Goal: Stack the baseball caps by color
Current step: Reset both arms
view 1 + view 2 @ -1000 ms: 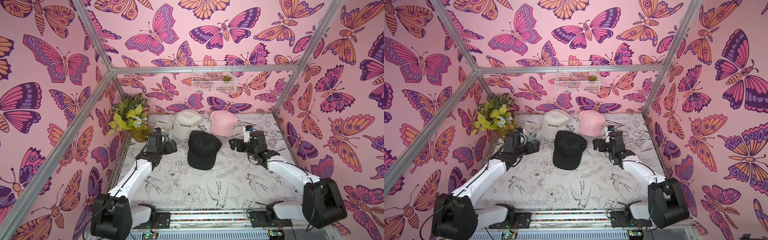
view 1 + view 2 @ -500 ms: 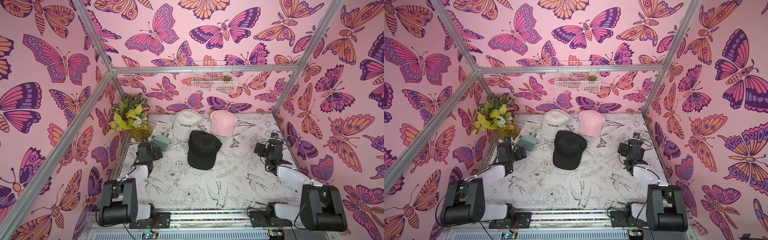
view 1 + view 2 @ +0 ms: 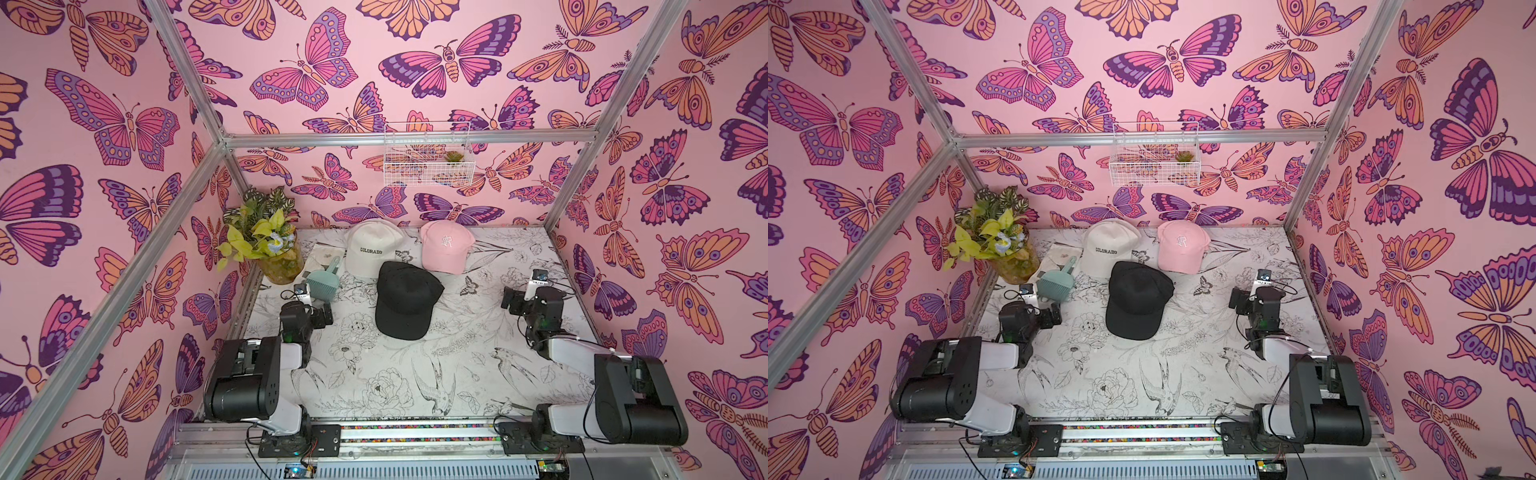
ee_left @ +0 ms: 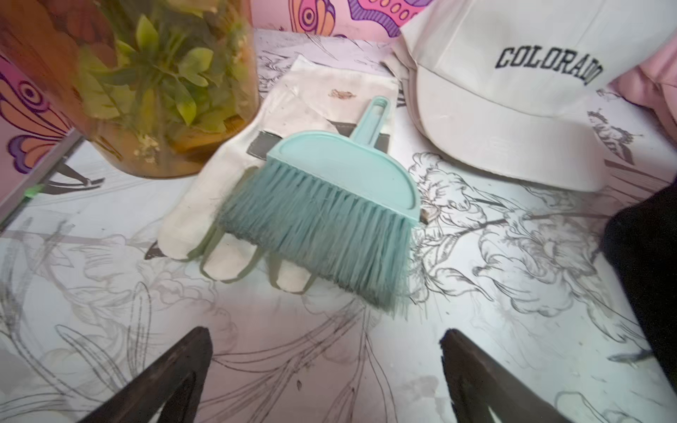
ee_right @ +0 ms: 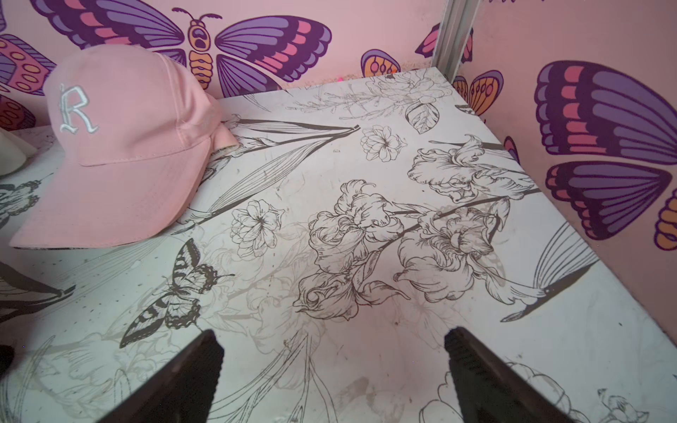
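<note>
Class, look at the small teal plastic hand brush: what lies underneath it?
A cream fabric glove, green-trimmed, lies flat under the teal bristled hand brush, its fingertips showing past the bristles. The glove's middle is covered by the brush, so it cannot be seen.

Open table (image 3: 465,374) in front; black cap (image 3: 405,301) blocks the middle, brush (image 3: 323,284) and plant (image 3: 266,237) crowd the far left corner.
</note>
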You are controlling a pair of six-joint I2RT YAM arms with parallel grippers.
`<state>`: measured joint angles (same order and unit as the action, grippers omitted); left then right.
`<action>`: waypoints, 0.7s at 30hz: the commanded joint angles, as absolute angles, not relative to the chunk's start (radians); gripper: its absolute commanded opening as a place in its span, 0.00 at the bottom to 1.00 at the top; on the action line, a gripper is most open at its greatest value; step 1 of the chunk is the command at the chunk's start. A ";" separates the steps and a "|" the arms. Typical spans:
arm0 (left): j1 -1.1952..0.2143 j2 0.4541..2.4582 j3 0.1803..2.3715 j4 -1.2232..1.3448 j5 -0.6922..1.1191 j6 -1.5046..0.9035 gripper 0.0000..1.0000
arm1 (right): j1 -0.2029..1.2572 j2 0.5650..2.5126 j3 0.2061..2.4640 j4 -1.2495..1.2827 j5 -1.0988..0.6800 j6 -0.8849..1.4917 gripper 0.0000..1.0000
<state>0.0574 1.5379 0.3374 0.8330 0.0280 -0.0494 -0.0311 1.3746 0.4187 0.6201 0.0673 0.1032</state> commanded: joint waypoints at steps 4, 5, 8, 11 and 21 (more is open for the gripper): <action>0.043 1.547 0.341 0.963 -0.051 -0.049 1.00 | -0.023 1.492 0.354 0.895 -0.032 0.042 0.99; 0.043 1.535 0.348 0.929 -0.051 -0.052 1.00 | -0.019 1.514 0.330 0.965 -0.033 0.038 0.99; 0.041 1.535 0.350 0.924 -0.054 -0.048 1.00 | -0.012 1.518 0.335 0.961 -0.001 0.046 0.99; 0.040 1.532 0.354 0.912 -0.052 -0.048 1.00 | -0.011 1.506 0.404 0.800 0.056 0.062 0.99; 0.024 1.541 0.364 0.905 -0.078 -0.036 1.00 | -0.011 1.507 0.400 0.814 0.054 0.062 0.99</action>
<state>0.0338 1.5337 0.3511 0.9001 -0.0540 -0.0479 -0.0170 1.5181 0.3866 0.8257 0.0376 0.0593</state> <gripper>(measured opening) 0.999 0.989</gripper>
